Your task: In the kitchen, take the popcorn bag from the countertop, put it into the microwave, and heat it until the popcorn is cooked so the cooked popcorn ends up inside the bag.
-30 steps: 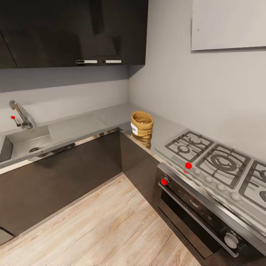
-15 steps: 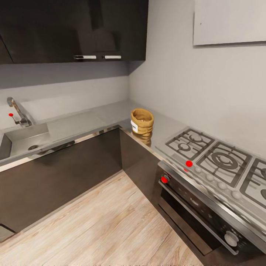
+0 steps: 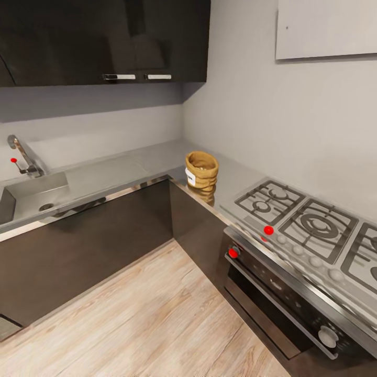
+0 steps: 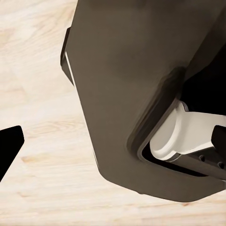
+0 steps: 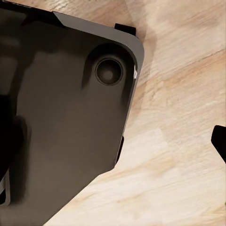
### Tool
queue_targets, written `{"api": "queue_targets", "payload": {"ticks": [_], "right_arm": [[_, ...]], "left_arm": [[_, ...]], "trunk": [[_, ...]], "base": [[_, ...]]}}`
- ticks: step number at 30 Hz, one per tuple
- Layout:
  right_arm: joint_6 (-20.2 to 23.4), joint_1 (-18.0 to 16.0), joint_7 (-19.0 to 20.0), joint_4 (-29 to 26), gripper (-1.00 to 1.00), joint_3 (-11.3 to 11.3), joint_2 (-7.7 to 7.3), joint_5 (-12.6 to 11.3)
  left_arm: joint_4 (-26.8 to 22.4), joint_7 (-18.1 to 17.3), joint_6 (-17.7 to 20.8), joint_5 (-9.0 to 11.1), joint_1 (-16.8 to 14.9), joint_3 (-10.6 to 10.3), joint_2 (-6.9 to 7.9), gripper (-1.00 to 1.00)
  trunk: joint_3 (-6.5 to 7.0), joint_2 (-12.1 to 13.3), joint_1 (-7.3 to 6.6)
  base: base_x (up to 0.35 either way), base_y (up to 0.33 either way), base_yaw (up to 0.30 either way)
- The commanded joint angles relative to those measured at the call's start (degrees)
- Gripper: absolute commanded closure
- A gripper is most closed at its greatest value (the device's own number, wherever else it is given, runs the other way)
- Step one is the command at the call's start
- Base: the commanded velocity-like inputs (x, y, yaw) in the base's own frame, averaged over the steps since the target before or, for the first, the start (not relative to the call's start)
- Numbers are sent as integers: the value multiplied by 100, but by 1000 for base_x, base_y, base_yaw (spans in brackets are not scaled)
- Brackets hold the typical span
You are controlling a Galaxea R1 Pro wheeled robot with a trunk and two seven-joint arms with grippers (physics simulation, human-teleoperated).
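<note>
The popcorn bag (image 3: 201, 169), a small tan sack with a rolled rim and a white label, stands upright on the grey metal countertop (image 3: 131, 170) at the inner corner of the L, just left of the gas hob. Nothing touches it. The microwave is out of view. In the left wrist view my left gripper (image 4: 117, 141) hangs open over the wooden floor and my own dark base, one black fingertip (image 4: 10, 146) at each side of the picture. My right gripper (image 5: 113, 141) is likewise open above the floor, with a dark fingertip (image 5: 220, 141) at the picture's edge.
A gas hob (image 3: 309, 222) with red-marked knobs sits right of the bag, above a built-in oven (image 3: 283, 298). A sink (image 3: 31, 196) with a tap (image 3: 23, 154) lies at the left. Dark wall cabinets (image 3: 104, 39) hang above. Wooden floor (image 3: 152, 319) lies between the counter runs.
The whole head picture has shifted a little, so the camera has moved. The bag keeps its place on the countertop.
</note>
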Motion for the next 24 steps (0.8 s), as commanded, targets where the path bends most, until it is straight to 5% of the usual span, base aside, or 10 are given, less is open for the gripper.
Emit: {"api": "queue_targets", "payload": {"ticks": [1,7,24], "right_arm": [[-24,-7,13,14,-100,-46,-3,40],[-34,-7,13,13,-100,-45,-3,40],[3,-7,13,16,-100,-36,2,47]], "left_arm": [[-3,4,-3,11,-1,33,-2,-100],[-3,-3,16,5,-1,18,-2,-100],[-3,-32,-1,4,-1,17,-2,-100]], "trunk": [[-6,-4,1],[-6,-4,1],[-6,-4,1]], "base": [[0,0,0],[62,19,0],[300,109,0]]}}
